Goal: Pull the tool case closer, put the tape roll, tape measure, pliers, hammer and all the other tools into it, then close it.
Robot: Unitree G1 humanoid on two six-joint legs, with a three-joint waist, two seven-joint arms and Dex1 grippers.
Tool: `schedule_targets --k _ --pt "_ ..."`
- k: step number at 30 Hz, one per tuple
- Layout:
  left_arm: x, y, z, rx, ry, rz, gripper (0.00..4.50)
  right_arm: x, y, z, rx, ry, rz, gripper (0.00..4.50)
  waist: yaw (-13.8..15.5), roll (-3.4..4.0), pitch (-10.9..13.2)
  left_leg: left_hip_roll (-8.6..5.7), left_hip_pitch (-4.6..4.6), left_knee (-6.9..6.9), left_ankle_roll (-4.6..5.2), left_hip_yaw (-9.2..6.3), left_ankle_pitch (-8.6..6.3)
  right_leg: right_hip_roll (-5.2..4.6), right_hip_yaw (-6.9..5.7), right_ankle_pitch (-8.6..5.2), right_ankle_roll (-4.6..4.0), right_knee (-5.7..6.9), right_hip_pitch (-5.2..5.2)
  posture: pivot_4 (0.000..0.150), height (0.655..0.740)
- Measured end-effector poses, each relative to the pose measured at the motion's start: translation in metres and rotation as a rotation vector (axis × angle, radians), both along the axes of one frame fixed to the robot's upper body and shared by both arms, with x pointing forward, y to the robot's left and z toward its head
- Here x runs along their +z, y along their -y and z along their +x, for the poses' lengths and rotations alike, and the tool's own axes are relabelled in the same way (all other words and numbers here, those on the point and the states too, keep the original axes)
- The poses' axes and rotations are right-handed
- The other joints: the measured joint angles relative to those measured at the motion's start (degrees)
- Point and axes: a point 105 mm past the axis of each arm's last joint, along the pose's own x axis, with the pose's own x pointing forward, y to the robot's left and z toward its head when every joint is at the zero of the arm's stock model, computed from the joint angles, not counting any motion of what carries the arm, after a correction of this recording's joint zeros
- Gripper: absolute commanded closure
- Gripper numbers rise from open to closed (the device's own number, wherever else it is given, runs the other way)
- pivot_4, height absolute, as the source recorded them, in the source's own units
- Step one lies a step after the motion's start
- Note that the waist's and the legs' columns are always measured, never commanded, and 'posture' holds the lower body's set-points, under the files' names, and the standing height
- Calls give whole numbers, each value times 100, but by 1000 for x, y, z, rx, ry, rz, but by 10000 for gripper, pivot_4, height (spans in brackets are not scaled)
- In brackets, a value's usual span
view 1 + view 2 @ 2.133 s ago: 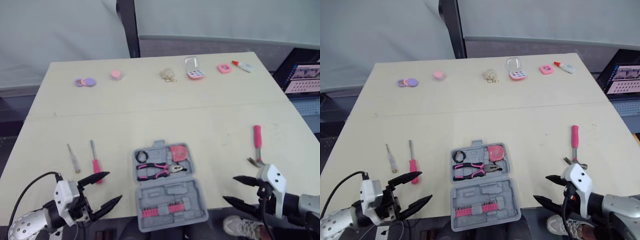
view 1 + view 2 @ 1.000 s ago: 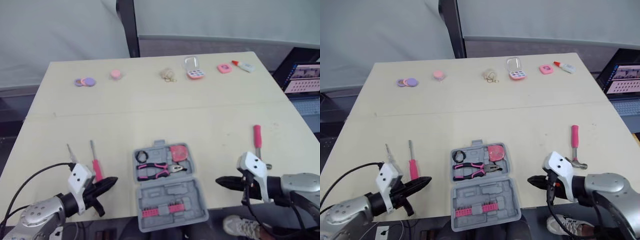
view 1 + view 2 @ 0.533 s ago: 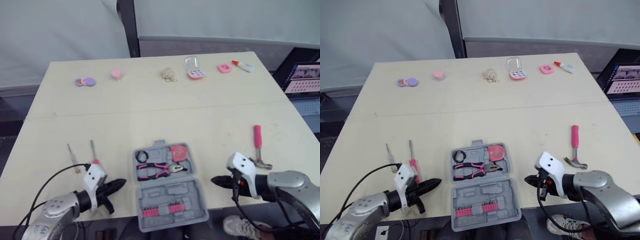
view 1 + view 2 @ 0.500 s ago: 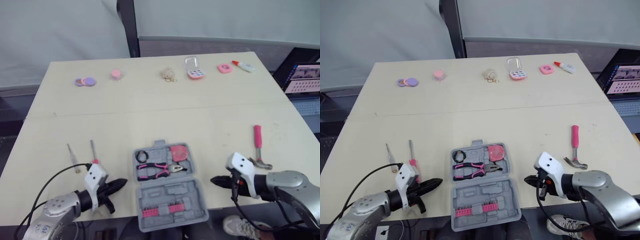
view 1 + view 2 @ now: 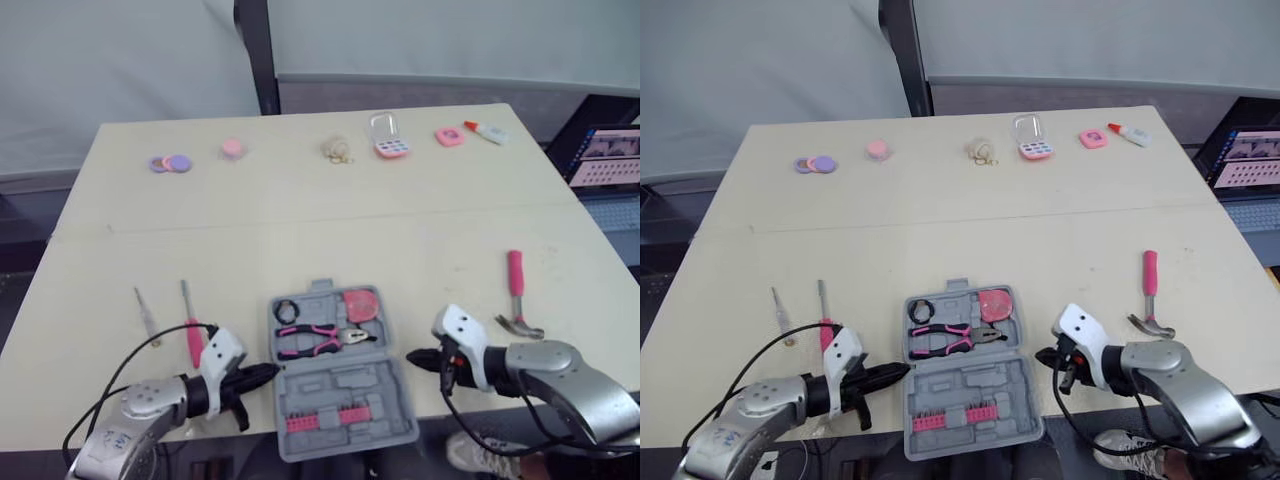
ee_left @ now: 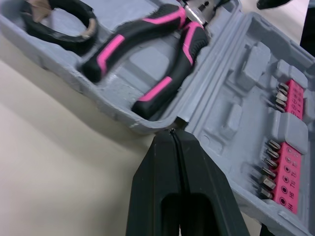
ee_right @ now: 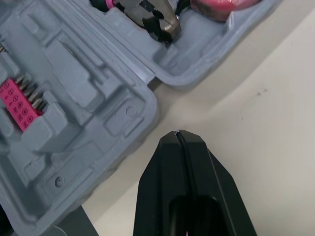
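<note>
The grey tool case [image 5: 350, 385] lies open near the table's front edge. Its far half holds a black tape roll [image 5: 287, 311], pink-and-black pliers [image 5: 315, 338] and a pink tape measure [image 5: 360, 303]; the near half carries a pink bit strip [image 5: 318, 420]. My left gripper [image 5: 268, 372] is shut, its tip against the case's left rim by the hinge [image 6: 172, 132]. The right gripper [image 5: 412, 357] is shut too, a small gap off the case's right side [image 7: 178, 132]. A pink-handled hammer [image 5: 517, 290] lies to the right. A pink screwdriver [image 5: 193, 335] and a thin one [image 5: 146, 312] lie to the left.
Along the far edge sit purple discs [image 5: 170, 163], a pink round piece [image 5: 232, 148], a beige tangle [image 5: 337, 150], a pink box with a clear lid [image 5: 386, 137], a pink square [image 5: 449, 137] and a glue bottle [image 5: 487, 132]. A laptop [image 5: 605, 155] stands off the table's right.
Both shut grippers have slid inward toward the case. The left tip has reached its left rim; the right tip has come close to its right side. The case has shifted slightly right.
</note>
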Motion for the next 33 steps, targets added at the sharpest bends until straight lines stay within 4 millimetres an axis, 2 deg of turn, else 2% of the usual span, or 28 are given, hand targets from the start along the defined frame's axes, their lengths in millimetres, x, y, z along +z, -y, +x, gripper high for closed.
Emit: schedule_targets --k 12,22,33 --pt "-8 -6 6 24 -6 47 44765 -1 -9 3 15 11 16 45000 -3 0 0 -1 0 0 0 0 0 0 -1 0 1 0 -1 1500 7400" --pt "-12 2 10 7 5 35 44765 -8 -18 13 32 13 11 45000 0 0 0 -4 -1 0 0 -1 0 -1 -2 1 1 1 -1 1500 7400" --pt "-13 8 16 -1 29 23 44765 -13 -19 17 20 9 1 45000 3 1 -1 -5 0 3 -1 -1 0 -2 -2 2 3 1 1 1500 7400"
